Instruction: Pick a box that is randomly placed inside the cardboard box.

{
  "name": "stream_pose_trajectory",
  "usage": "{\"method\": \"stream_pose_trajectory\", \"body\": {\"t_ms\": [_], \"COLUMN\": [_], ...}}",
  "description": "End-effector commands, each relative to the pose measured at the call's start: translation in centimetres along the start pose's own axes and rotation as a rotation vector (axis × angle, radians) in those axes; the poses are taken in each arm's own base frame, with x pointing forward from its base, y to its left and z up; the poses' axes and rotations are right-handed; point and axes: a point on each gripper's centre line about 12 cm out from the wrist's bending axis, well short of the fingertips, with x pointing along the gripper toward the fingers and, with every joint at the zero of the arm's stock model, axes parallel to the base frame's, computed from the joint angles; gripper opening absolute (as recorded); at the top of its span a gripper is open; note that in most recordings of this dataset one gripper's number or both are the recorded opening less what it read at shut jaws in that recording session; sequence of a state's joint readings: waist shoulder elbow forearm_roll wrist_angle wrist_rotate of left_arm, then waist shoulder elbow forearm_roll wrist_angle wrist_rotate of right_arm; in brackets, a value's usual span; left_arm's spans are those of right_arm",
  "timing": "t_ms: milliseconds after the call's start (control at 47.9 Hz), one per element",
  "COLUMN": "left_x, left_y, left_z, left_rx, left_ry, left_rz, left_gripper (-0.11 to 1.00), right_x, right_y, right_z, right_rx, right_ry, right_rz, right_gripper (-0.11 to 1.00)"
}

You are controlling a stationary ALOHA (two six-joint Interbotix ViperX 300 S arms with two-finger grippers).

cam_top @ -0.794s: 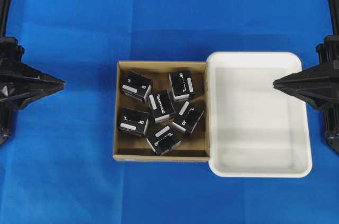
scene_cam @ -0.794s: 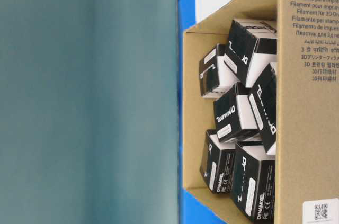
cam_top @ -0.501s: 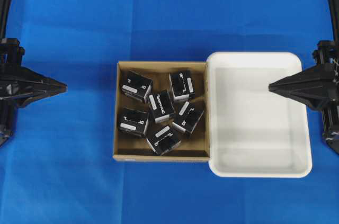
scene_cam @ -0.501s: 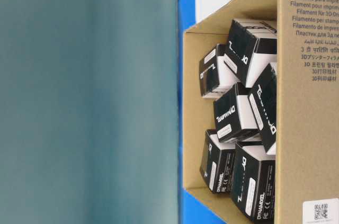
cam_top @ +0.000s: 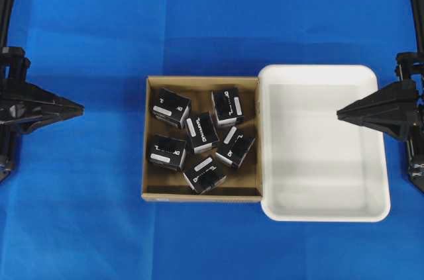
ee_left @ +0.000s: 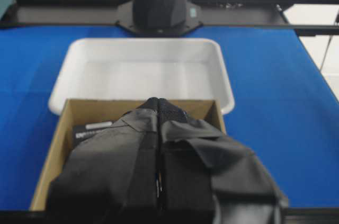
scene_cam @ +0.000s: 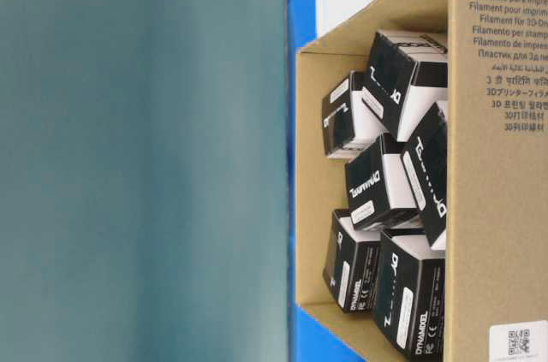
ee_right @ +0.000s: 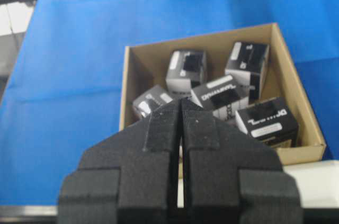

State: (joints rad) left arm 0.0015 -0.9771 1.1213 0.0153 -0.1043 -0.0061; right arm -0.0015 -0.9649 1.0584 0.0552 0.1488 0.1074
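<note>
Boxes [cam_top: 203, 138] fill the cardboard box [cam_top: 154, 190] between both arms; right gripper [cam_top: 340, 112], clenched empty over the white tray [cam_top: 318, 212], looks farther than the clenched left gripper [cam_top: 79, 105]

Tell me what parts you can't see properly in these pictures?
- Table-level view: a blurred teal panel fills the left half, hiding both arms.
- Left wrist view: the left gripper covers most small black boxes.
- Right wrist view: the right gripper hides the cardboard box's near wall.

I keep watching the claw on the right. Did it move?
Yes. The right claw first slid further in over the white tray, then drew back a little toward the tray's right rim.
</note>
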Motion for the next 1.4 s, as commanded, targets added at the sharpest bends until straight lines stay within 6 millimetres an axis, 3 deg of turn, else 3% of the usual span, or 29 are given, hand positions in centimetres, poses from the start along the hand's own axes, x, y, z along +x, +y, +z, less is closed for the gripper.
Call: {"method": "stream_pose_trajectory", "body": {"t_ms": [0,460,606,1128,1379], "left_x": [0.1,0.3,0.3,0.4,0.4], "left_y": [0.0,0.0,0.0,0.0,0.0], "left_z": [1.0,0.9,0.7,0.7,0.7], "left_rx": [0.003,0.003,0.005,0.002,0.002], "left_ry": [-0.025,-0.017,-0.008,0.034,0.034], "left_rz": [0.002,0.002,0.001,0.001,-0.001], "left_gripper": [-0.06,-0.06,-0.06,-0.06,-0.06], "right_x": [0.0,0.1,0.7,5.6,9.3], "right_y": [0.1,0.3,0.0,0.2,0.4], "right_z": [0.7,1.2,0.7,2.3,3.3], "right_rx": [0.002,0.003,0.007,0.005,-0.007], "right_ry": [-0.015,0.051,0.192,0.602,0.726], "right_rz": [0.001,-0.002,-0.031,-0.076,-0.083], "right_gripper": [0.00,0.00,0.00,0.00,0.00]}}
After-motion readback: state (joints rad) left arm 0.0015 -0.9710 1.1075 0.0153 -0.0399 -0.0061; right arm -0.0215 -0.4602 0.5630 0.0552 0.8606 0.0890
